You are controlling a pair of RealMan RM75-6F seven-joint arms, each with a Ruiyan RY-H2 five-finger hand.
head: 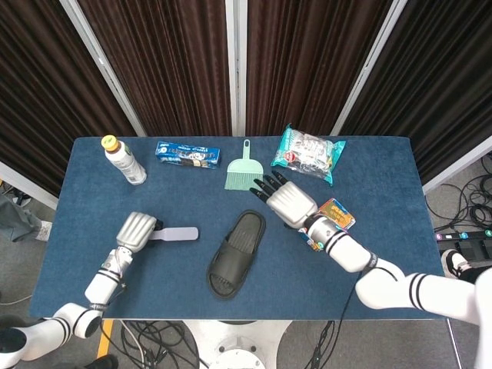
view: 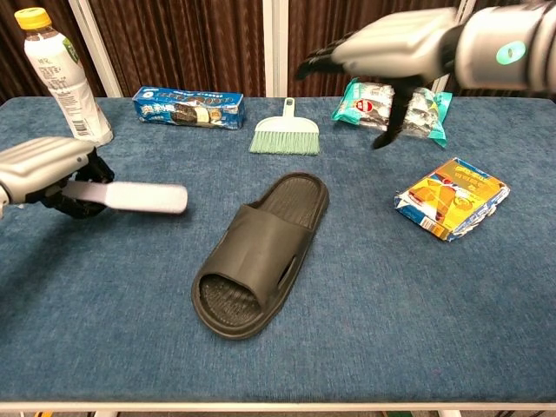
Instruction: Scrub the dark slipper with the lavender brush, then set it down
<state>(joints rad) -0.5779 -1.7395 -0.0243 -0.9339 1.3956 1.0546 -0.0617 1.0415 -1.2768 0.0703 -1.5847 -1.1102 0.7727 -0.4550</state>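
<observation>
The dark slipper lies flat on the blue table, sole down, with nothing touching it. My left hand grips the handle of the lavender brush, held out to the slipper's left, clear of it. My right hand is raised above the table behind and to the right of the slipper, fingers spread, holding nothing.
A green dustpan brush, a blue biscuit pack and a bottle stand along the back. A snack bag and an orange packet lie to the right.
</observation>
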